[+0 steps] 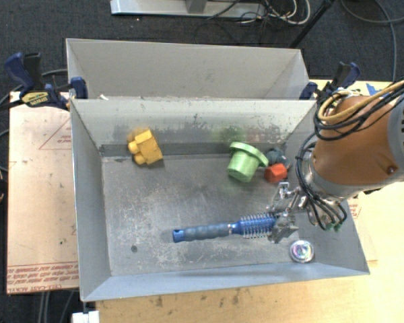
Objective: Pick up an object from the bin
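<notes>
My pincer (283, 214) is low in the bin (188, 123), by its right wall and towards the near right corner, and as far as I can judge its two metal tips stand apart with nothing clamped between them. The thing closest to it is a blue hairbrush (219, 231) lying flat on the bin floor, parallel to the near edge. Its bristle head (258, 226) is just beside my pincer and its handle (198, 233) runs off towards the middle of the floor. I take the brush for my pick. To do it well, I think I should centre over the neck where head meets handle and straddle the brush across its narrow width. I should go right down to the floor before closing, since bristles alone would give and slip. A small shiny round disc (301, 251) lies in the near right corner close by, and I should keep it out of the grip. The green cup (244, 161) and the little red piece (277, 172) by the far wall are clear of this move. So is the yellow block (145, 147) towards the far left corner.
</notes>
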Motion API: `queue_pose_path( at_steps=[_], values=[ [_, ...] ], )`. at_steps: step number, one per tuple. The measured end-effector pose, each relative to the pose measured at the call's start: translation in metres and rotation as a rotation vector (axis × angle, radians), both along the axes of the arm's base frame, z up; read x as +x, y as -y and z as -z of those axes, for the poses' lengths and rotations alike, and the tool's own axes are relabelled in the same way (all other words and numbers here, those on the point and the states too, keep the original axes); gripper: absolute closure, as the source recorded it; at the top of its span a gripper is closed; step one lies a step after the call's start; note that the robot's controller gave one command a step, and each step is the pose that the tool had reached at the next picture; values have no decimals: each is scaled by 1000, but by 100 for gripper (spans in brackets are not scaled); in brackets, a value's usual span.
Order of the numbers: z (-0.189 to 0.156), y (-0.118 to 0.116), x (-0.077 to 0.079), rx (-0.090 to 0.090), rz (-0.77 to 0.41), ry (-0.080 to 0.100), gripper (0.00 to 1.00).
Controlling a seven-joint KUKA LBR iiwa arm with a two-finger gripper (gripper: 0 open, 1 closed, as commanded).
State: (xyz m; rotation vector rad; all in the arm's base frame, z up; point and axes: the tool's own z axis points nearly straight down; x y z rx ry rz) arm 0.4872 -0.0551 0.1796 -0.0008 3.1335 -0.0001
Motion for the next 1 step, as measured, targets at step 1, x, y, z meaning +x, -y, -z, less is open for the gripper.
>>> queue_pose_path(
  at_steps=[1],
  values=[
    [-41, -28, 3, -1, -269, -3, 100]
  ],
)
